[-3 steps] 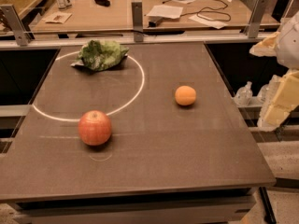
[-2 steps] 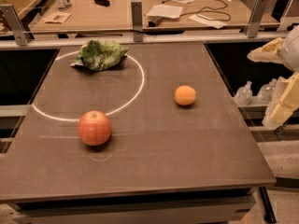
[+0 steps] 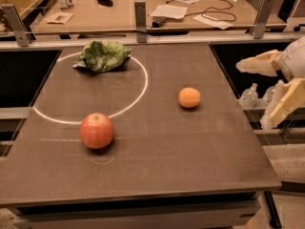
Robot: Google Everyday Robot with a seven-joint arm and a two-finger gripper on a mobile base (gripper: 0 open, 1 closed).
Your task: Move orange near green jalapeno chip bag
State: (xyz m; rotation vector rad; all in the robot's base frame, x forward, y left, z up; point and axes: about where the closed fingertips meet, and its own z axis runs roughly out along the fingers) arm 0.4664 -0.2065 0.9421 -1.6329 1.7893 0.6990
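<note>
The orange (image 3: 189, 97) sits on the dark table (image 3: 157, 175), a bit right of the middle of the frame. It is all by itself, with nothing touching it. The green jalapeno chip bag (image 3: 102, 56) lies in the upper left, crumpled and shiny, on the far edge of a white circle (image 3: 143, 87) drawn on the table. The orange is outside that circle and well apart from the bag. A bigger red apple (image 3: 96, 130) rests in the lower left, touching the circle line.

The gripper (image 3: 251, 95) hangs at the right edge of the frame, off the side of the table and not over it. Its 2 pale fingers (image 3: 259, 63) are spread apart, 1 higher and 1 lower, and they hold nothing. It is still well away from the orange and not touching it.

The orange looks small, round and light. Its skin looks smooth and firm, so I think it could roll away if it gets bumped from 1 side. The best place to hold it is likely across its widest part, with 1 finger on each side, so it cannot pop out. A soft squeeze should be enough, since it is fruit and could bruise. The bag looks thin and would slide if pushed, so the orange should be set down beside it, not on it.
</note>
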